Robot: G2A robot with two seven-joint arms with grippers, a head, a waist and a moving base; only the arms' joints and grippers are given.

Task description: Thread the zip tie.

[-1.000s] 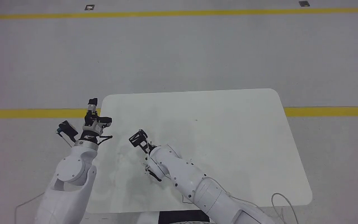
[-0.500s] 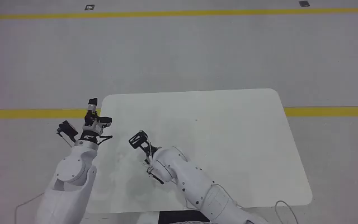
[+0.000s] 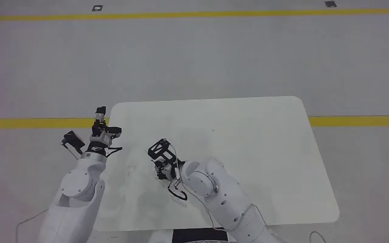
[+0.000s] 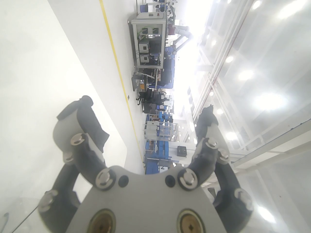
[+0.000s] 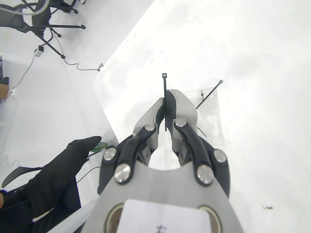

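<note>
Your left gripper [image 4: 145, 107] sits at the table's [image 3: 255, 133] left edge, fingers spread wide, holding nothing. Your right gripper [image 5: 166, 98], over the table's left part, pinches a thin black zip tie [image 5: 165, 83], its square head poking past the fingertips.

No text or number can be read. The white label [image 5: 165, 215] on the wrist plate [image 5: 160, 190], at the bottom centre of the right wrist view, carries a small dark mark too blurred to read. A black emblem [image 3: 92, 156] on the arm [image 3: 79, 185] at the lower left of the top view is too small to make out.
</note>
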